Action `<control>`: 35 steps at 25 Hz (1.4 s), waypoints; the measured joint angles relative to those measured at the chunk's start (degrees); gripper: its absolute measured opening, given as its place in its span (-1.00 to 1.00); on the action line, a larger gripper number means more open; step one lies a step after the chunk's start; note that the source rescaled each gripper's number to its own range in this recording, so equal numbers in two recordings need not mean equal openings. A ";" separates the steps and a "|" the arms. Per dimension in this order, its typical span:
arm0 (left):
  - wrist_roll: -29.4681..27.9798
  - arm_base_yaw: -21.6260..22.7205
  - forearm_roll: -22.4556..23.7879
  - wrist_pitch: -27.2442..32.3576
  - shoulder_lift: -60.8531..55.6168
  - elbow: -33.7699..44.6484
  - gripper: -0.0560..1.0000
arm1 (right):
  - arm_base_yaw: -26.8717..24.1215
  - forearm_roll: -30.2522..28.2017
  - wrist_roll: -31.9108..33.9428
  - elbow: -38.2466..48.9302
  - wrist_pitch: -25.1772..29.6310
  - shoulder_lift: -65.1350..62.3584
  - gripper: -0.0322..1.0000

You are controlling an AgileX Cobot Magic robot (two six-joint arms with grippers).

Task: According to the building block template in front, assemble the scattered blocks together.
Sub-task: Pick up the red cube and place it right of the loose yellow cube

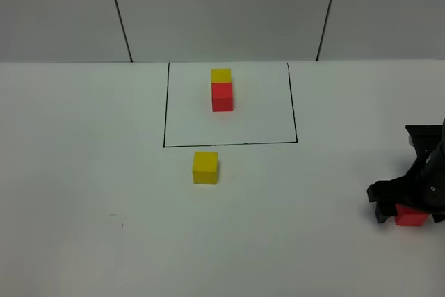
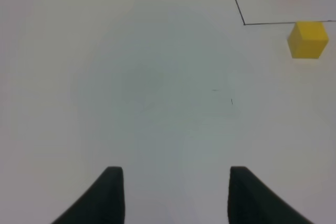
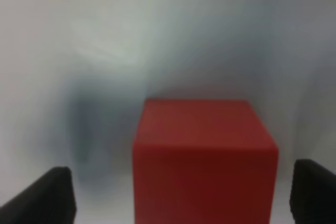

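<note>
Blocks first. Found the loose red cube [image 1: 411, 218] flat on the white table [image 1: 83, 193] near its right edge, well apart from every other block, and sitting between the fingers of the right gripper [image 1: 410, 211]. Saw those jaws standing apart, one dark finger [image 3: 44, 198] on either side of the cube. Noted a strip of bare table between cube and finger on both sides in the right wrist view, wider on one side than the other. Could not make out any contact there, and found that view heavily blurred.

Spotted the loose yellow cube [image 1: 205, 167] near the middle of the table, just outside the near line of the thin black rectangle [image 1: 165, 113], close to the line but not touching it.

Made out the building block template [image 1: 222, 88] inside that rectangle, toward its far side. Counted a yellow template cube [image 1: 221, 75] behind and a red template cube [image 1: 222, 97] in front, faces touching, both flat on the table.

Caught the left gripper [image 2: 176, 195] only in its own wrist view, over bare table, with the loose yellow cube and one corner of the rectangle ahead and off to one side. Saw its two dark fingers [image 2: 113, 198] apart, with nothing but table between them and nothing held.
</note>
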 joint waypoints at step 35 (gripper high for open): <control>0.00 0.00 0.00 0.00 0.00 0.00 -0.86 | 24.76 -6.01 -49.60 -38.24 33.88 4.62 -0.92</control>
